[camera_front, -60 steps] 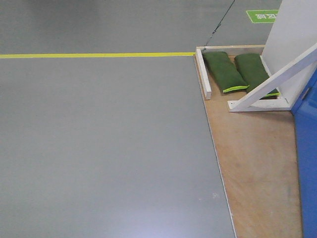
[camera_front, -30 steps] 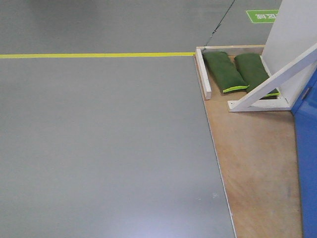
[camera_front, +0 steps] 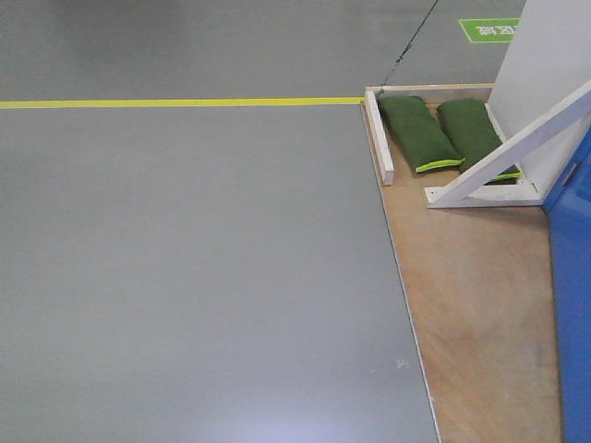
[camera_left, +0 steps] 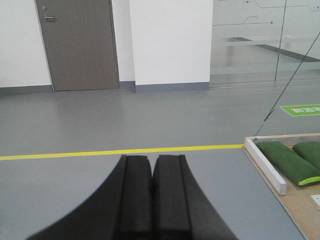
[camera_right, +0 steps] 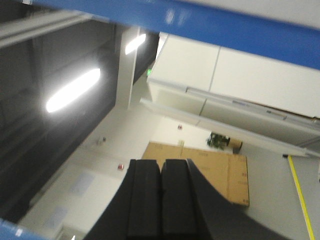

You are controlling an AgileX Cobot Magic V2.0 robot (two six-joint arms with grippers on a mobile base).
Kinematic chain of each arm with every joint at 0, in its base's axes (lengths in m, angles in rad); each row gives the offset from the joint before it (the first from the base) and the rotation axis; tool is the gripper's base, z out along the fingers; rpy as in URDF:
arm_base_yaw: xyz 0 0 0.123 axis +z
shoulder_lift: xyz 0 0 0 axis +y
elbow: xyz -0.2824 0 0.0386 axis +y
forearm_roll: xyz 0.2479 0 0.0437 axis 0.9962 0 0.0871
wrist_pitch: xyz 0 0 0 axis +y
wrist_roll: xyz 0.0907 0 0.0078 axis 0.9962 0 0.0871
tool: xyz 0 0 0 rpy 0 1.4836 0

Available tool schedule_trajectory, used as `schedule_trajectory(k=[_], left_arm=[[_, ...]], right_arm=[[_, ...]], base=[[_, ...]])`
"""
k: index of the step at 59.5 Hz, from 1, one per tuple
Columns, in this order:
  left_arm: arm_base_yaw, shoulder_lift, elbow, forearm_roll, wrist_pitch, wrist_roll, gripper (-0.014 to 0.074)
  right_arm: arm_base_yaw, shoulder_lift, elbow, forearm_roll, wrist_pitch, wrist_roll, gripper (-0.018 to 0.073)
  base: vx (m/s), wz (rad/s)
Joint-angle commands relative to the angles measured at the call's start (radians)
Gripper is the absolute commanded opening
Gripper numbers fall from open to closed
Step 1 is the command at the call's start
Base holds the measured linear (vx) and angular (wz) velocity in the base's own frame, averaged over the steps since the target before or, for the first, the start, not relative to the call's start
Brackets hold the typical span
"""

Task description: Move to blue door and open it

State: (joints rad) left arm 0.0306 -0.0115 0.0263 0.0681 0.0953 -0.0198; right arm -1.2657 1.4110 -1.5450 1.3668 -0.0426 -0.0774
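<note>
The blue door (camera_front: 574, 286) shows only as a glossy blue panel along the right edge of the front view, standing on the wooden platform (camera_front: 480, 305). Its handle is out of view. In the left wrist view my left gripper (camera_left: 152, 161) is shut with nothing between its black pads, and it points over grey floor toward the platform's corner. My right gripper (camera_right: 161, 164) is shut and empty too. It is tilted upward, under a blue frame bar (camera_right: 210, 24).
Two green sandbags (camera_front: 420, 134) lie at the platform's far corner beside a white wall panel (camera_front: 545, 65) with a white diagonal brace (camera_front: 503, 157). A yellow floor line (camera_front: 185, 102) crosses the grey floor. A grey room door (camera_left: 77, 45) stands far off.
</note>
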Motion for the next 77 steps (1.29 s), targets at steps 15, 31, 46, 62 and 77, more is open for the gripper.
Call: schedule_trajectory(k=[15,31,46,62,77], left_arm=[[0.0,-0.014,-0.026,-0.002,-0.084,-0.007,0.0073],[0.0,-0.014,-0.026,-0.002,-0.084,-0.007,0.0073],[0.0,-0.014,-0.026,-0.002,-0.084,-0.007,0.0073],[0.0,-0.014,-0.026,-0.002,-0.084,-0.007,0.0073],[0.0,-0.014,-0.026,-0.002,-0.084,-0.007,0.0073]], right_arm=[[0.009,-0.042,-0.044,-0.021,0.156,-0.026,-0.0001],[0.009,-0.043,-0.044,-0.023,0.238,-0.026,-0.0001],[0.009,-0.071,-0.044,-0.019,0.355,-0.026,-0.0001],[0.051,-0.143,-0.044,-0.009,0.472,-0.026,-0.0001],[0.246,-0.199,-0.044,-0.012,0.519,-0.026,-0.0001]], base=[[0.0,0.0],[0.0,0.0],[0.0,0.0],[0.0,0.0],[0.0,0.0]])
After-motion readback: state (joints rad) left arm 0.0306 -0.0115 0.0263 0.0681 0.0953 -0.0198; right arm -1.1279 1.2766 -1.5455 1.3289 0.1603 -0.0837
